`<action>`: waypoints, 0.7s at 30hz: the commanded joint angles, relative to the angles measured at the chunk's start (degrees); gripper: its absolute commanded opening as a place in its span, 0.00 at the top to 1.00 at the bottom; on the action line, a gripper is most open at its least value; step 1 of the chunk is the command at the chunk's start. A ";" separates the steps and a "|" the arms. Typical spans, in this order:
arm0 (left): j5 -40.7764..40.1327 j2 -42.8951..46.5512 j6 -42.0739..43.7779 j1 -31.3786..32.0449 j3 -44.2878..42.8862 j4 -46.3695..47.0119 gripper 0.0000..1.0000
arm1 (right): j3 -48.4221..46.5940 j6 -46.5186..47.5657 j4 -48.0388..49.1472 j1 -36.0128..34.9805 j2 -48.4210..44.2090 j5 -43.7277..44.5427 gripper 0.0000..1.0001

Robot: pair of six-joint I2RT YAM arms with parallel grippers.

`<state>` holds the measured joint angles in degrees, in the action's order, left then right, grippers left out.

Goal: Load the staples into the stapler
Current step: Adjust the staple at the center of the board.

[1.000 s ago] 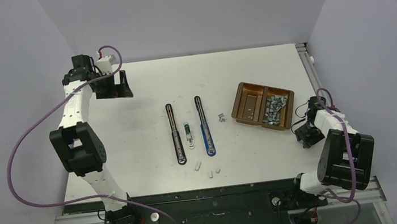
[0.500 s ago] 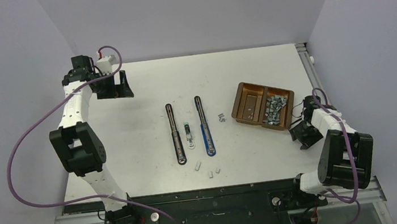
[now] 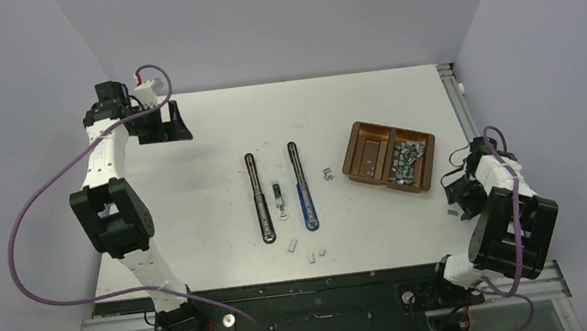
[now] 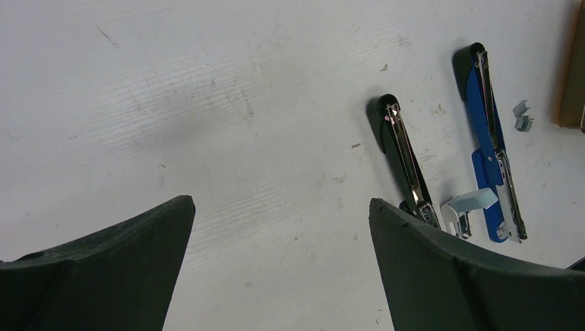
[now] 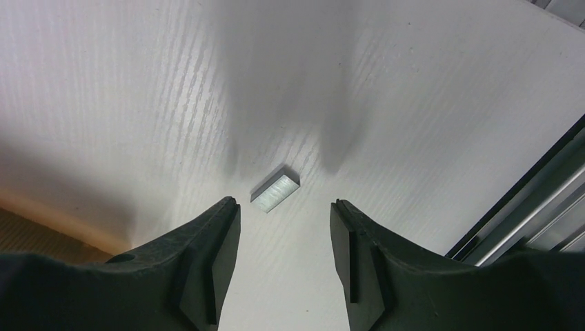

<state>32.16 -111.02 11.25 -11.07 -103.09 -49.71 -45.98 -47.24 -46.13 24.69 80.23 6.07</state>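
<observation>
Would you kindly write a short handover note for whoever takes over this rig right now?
Left gripper: open, empty, over the far left of the table.
Right gripper: open, empty, above one staple strip lying near the right edge.
Black stapler and blue stapler lie open mid-table; more staples fill the right compartment of the brown tray.
Done: no loading visible. Left: grasp a strip, seat it in a stapler, close it.

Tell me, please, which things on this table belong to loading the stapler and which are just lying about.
For the job:
- black stapler, opened flat
- blue stapler, opened flat
- small white stapler between them, opened
- staples in the brown tray
- staple strip by the right gripper

Lying about:
- the brown tray itself
</observation>
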 commanded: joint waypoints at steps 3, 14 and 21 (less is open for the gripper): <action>3.41 -0.69 1.97 -1.60 -2.30 -0.03 0.04 | -3.81 0.29 0.13 0.70 2.85 3.28 0.50; 4.22 -0.86 2.72 -2.39 -2.53 -0.30 0.04 | -0.84 -1.86 3.50 0.77 5.74 3.20 0.53; 4.76 -0.77 2.42 -2.42 -2.69 -0.43 0.04 | -0.44 -3.16 6.34 0.56 7.79 2.33 0.59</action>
<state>34.70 -111.68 12.88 -13.02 -103.15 -50.00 -46.87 -48.88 -42.65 25.15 86.39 7.27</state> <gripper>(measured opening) 0.962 0.427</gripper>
